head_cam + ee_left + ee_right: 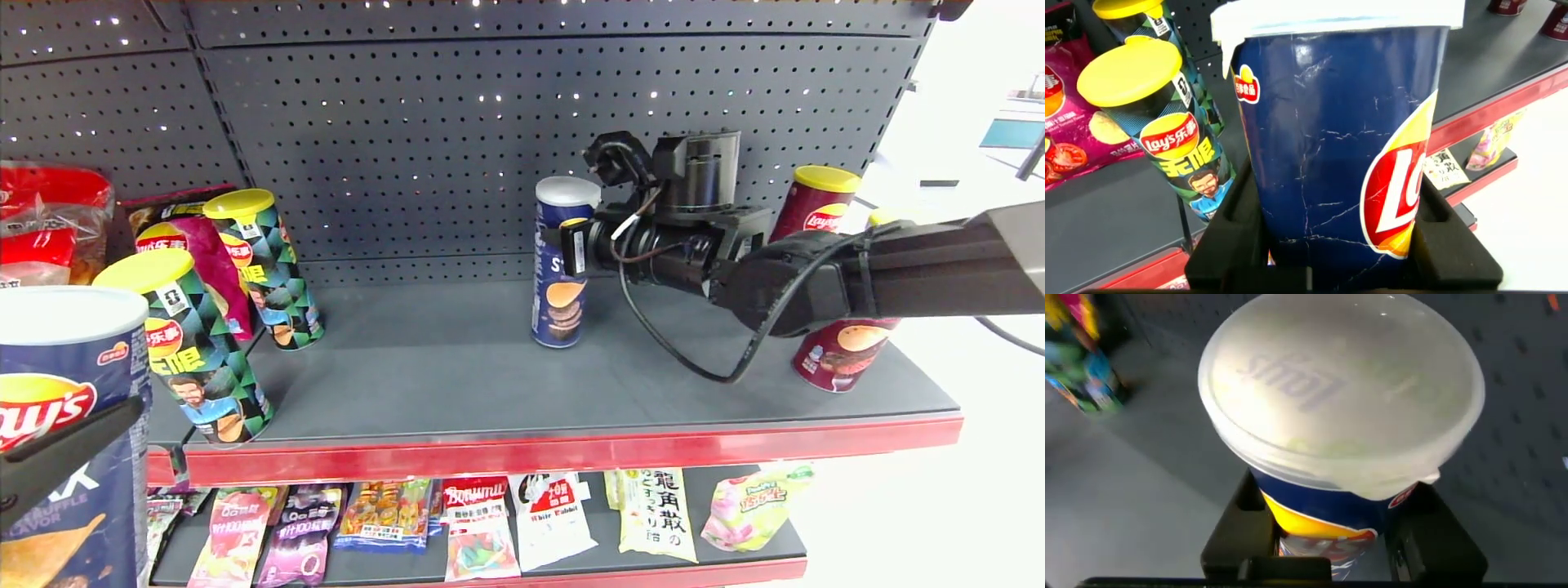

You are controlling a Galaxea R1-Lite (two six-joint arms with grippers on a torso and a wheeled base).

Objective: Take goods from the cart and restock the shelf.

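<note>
Black right arm [784, 286] — grey boxy forearm [963, 253], looped black cable [653, 327], black end effector [574, 245]

The shelf [424, 367] lies bare between the green cans [196, 351] at the left and the upright blue can [563, 269] at centre, open from the front edge. Right of it, the right arm [816, 278] crosses the gap before the maroon cans [820, 204]. A second blue can [65, 425] blocks the left front corner.

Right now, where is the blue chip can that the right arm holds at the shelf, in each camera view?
Head view: blue can upright at mid-shelf, in the right tool.
Right wrist view: seen from above at centre, white lid towards the camera.
Left wrist view: I cannot pick it out; the second blue can there is in the left tool.
Shared landmark: the grey shelf board.
</note>
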